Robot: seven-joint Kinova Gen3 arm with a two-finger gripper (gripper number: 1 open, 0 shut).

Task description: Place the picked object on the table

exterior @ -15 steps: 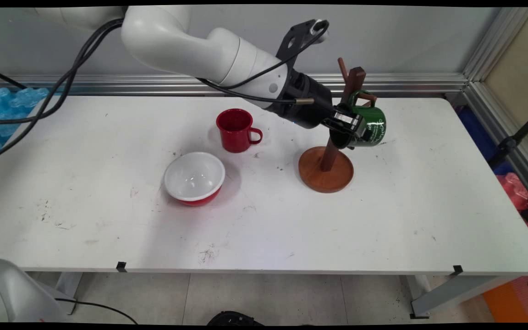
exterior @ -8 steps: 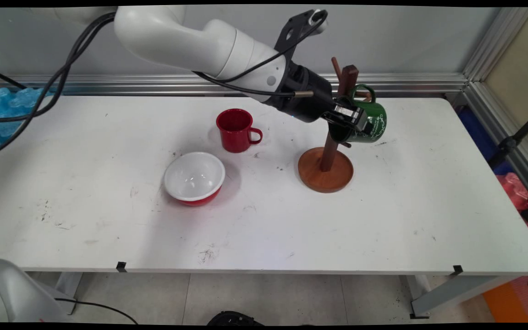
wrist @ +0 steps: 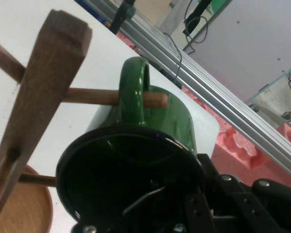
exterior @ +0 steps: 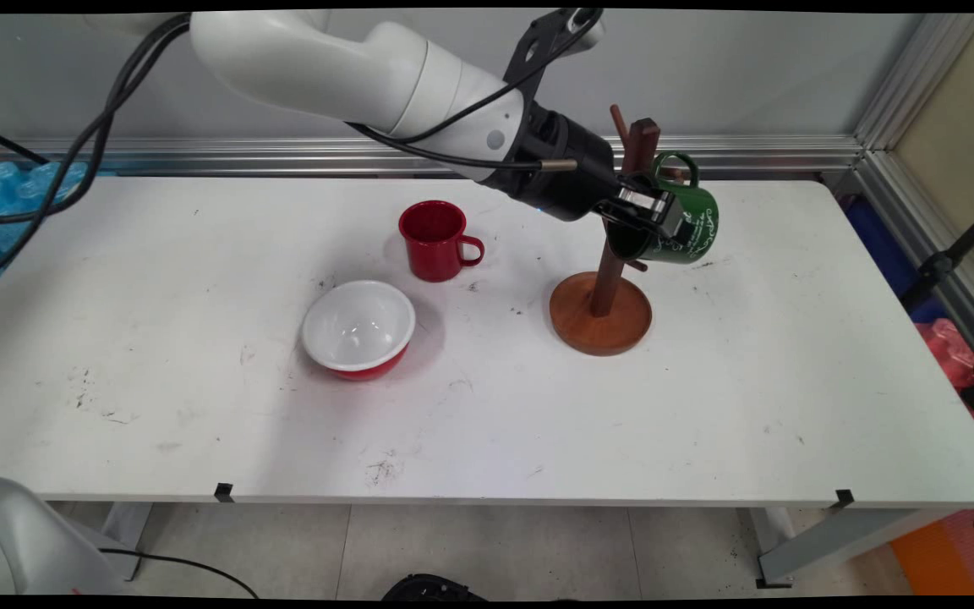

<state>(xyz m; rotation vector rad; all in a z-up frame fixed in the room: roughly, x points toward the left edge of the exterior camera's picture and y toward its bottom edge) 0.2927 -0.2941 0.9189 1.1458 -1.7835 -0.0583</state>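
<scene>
Green mug (exterior: 680, 227) hangs tipped on its side at the wooden mug tree (exterior: 604, 283), its handle threaded over an upper peg (wrist: 94, 95) — so the peg can bear it. The claw (exterior: 646, 222) is clamped on the mug's rim, seemingly with one finger inside the mouth, though the linkage hides the contact. Well left on the table (exterior: 707, 406) stand a red mug (exterior: 436, 240) and a red-and-white bowl (exterior: 358, 329).

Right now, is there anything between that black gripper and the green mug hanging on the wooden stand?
Nothing visible stands between them. The gripper is already closed on the rim of the green mug, one finger inside its mouth. The mug's handle is threaded on a peg of the wooden stand.
</scene>
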